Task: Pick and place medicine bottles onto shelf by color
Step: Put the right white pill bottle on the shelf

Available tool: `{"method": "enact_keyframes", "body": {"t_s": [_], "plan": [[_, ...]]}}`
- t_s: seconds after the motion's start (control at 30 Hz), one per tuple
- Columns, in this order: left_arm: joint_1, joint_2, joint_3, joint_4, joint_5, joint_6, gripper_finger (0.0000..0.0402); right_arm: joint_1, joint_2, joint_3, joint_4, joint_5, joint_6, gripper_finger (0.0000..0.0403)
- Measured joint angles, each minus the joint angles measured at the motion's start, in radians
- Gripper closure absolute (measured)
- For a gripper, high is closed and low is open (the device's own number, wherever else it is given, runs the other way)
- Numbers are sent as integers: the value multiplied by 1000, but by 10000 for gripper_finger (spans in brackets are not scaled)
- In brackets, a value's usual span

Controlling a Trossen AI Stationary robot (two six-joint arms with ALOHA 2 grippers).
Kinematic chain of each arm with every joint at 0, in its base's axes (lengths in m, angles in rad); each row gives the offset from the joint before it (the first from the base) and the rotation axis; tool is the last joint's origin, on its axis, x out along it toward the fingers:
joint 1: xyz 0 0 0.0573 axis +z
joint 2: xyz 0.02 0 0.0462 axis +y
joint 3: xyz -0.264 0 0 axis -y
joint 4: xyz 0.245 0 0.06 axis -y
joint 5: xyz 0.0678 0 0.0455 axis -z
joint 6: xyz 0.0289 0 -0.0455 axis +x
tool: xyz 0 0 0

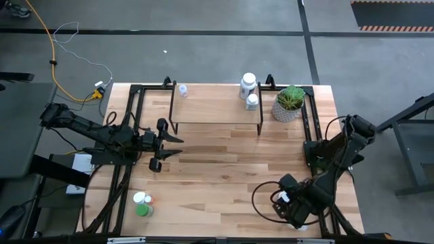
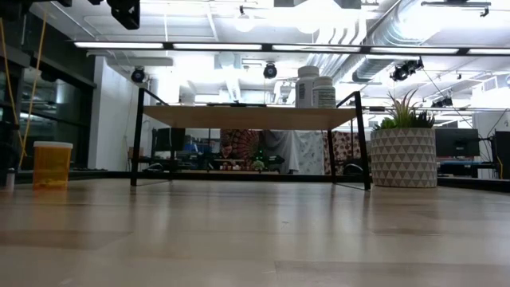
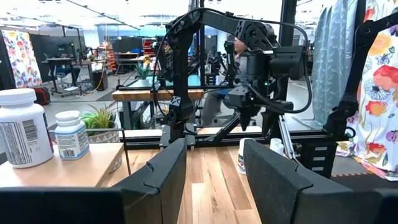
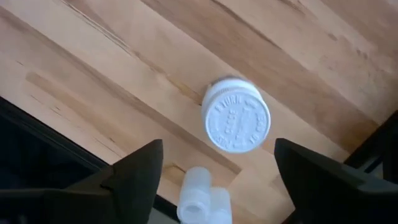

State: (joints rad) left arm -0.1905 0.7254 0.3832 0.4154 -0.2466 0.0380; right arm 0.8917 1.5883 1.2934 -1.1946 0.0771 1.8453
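Note:
The shelf (image 1: 215,107) stands at the table's far middle, with two white medicine bottles (image 1: 248,85) (image 1: 252,102) upright on its right end and a small clear one (image 1: 182,90) at its left end. My right gripper (image 4: 217,168) points down, open, above a white-capped bottle (image 4: 236,123) that stands on the table near the right front edge. Two small pale bottles stand close by. My left gripper (image 1: 173,146) waits open and level in front of the shelf's left end. A green bottle (image 1: 142,210) and a white-capped one (image 1: 141,198) stand at the near left.
A potted plant (image 1: 290,103) stands right of the shelf. Black frame rails (image 1: 132,108) run along the table's left and right sides. An orange bottle (image 2: 52,163) shows at the left in the low view. Bare wood lies between the two arms.

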Motion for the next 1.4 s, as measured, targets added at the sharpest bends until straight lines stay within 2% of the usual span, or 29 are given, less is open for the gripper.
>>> {"method": "enact_keyframes", "body": {"t_s": [0.77,1.03,1.23,1.4], "plan": [[0,0,0,0,0,0,253,-30,42,0,-35,-31,153,100],[0,0,0,1,0,0,253,-46,41,-3,-26,-63,102,100],[0,0,0,1,0,0,253,-93,-13,-134,103,-150,22,100],[0,0,0,1,0,0,253,-108,-77,-179,108,-103,26,100]]}}
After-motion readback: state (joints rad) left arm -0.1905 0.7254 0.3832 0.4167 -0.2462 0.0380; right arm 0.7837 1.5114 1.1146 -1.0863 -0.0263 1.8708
